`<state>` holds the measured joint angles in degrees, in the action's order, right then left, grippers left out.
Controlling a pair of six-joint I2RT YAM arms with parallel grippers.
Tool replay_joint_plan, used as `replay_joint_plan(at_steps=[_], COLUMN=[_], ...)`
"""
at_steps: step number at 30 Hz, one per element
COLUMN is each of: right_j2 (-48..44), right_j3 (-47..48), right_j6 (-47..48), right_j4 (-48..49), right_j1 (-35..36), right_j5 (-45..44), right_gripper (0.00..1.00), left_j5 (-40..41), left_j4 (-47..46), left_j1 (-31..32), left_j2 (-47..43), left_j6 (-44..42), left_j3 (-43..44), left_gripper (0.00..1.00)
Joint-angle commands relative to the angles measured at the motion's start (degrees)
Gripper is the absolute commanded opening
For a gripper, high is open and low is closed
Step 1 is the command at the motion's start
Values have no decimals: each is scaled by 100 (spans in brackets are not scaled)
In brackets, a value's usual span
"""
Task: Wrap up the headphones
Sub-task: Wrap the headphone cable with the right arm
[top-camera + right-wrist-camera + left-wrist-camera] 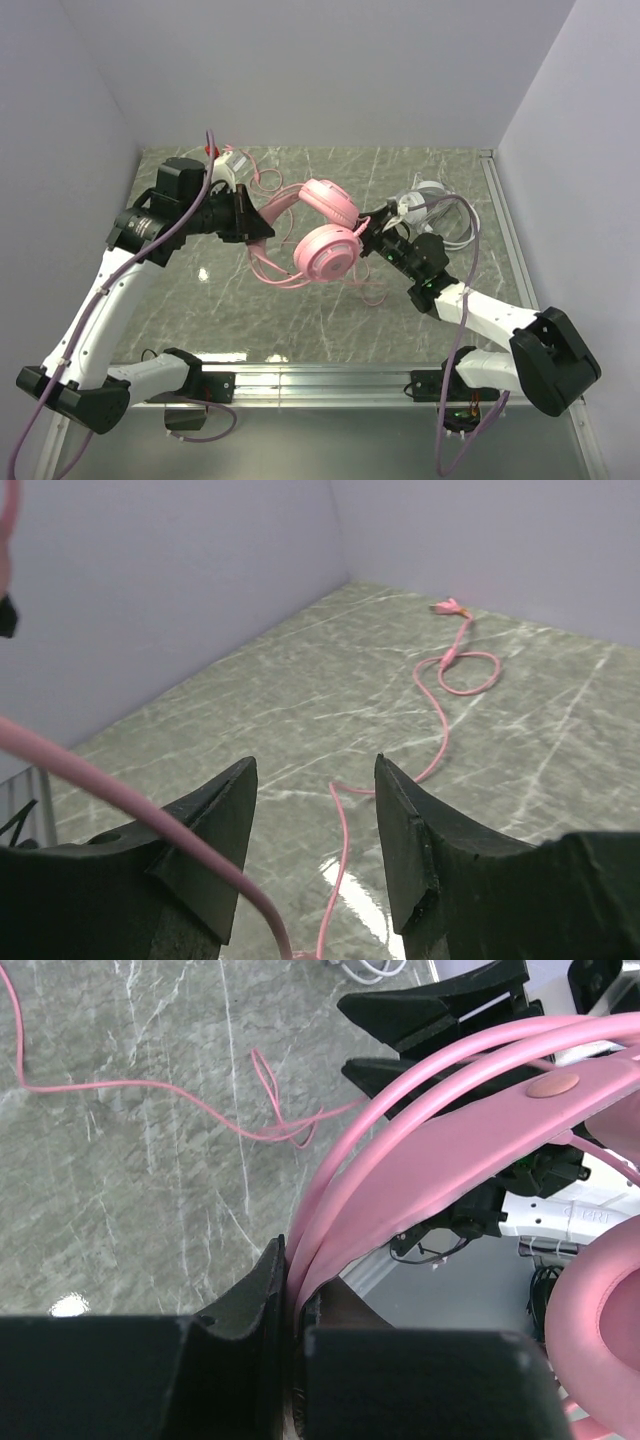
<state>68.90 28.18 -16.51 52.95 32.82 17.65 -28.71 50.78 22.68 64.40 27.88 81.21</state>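
Observation:
The pink headphones (325, 235) hang above the middle of the table, cups facing forward. My left gripper (262, 225) is shut on their pink headband (480, 1110), which is pinched between the jaws in the left wrist view (295, 1275). One pink ear cup (600, 1330) shows at the lower right there. My right gripper (368, 232) stands open beside the lower cup, with pink cord between its fingers (315, 770). A thick pink cord (120, 800) crosses its left finger. The thin pink cord (440, 710) trails over the table to its plug (448, 606). The white-grey headphones (425, 205) lie behind the right arm.
A small red-and-white object (222, 160) sits at the back left corner. Loops of pink cord (300, 280) lie under the headset. A metal rail (320, 380) runs along the near edge. Lilac walls close off the left, back and right.

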Motion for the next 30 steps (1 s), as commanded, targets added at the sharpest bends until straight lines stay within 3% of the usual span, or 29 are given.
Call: replay_joint_plan(at_steps=[1,7,13,16,17,19,30], right_j2=[70,150,255,299,273,246,-342], right_j3=[196,240,389,521,565,635,679], right_j6=[-54,25,43,43,43,25,289], right_j4=[514,480,436,313,269,146,-583], right_j1=[111,199,190,199,199,190,181], right_j5=[160,107,63,81,72,37,-833], right_gripper=[58,57,43,24,10,0,0], left_j5=[-328,-504,-741,-855,-917,-952,-891], left_j4=[-420,-482,-535,-569,-578,-622,-754], left_j1=[-18,-18,-18,-18,-18,-18,175], left_j2=[2,90,73,73,64,55,-59], left_j6=[209,236,218,200,192,165,-301], left_j3=[202,220,194,132,88,53,-474], left_gripper=[1,0,1,0,1,0,1])
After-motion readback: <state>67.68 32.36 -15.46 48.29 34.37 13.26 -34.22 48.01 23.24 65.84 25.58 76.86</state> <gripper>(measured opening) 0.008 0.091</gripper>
